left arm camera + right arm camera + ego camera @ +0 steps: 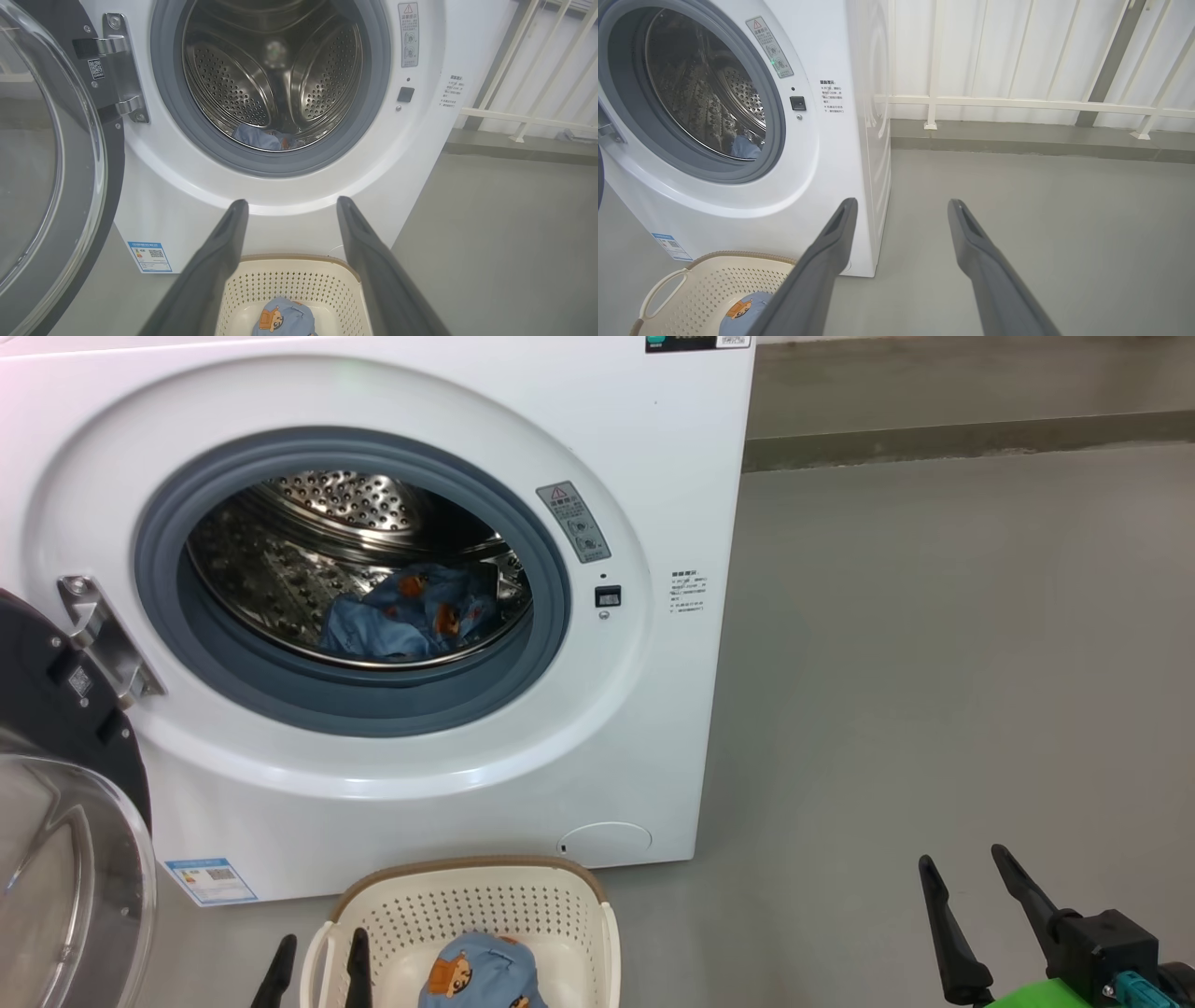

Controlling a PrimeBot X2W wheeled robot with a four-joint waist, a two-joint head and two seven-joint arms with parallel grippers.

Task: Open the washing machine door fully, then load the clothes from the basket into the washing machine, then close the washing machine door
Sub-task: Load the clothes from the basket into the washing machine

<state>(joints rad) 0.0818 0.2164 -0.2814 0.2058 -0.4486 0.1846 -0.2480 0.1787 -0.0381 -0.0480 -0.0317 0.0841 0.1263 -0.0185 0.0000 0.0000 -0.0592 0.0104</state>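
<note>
The white washing machine [653, 476] stands with its door [56, 728] swung wide open at the left, glass bowl facing me. One light blue garment with cartoon figures [411, 616] lies low in the steel drum. The cream basket [485, 896] sits on the floor just before the machine, holding another blue garment [481, 975]. My left gripper [320, 952] is open and empty, hovering at the basket's left rim; in the left wrist view its fingers [219, 261] frame the basket [289, 261]. My right gripper [962, 859] is open and empty, over bare floor to the right.
Grey floor [934, 663] stretches free to the right of the machine. A low kerb [934, 439] and a white railing [1017, 100] run behind. The open door [46, 163] takes up the space left of the basket.
</note>
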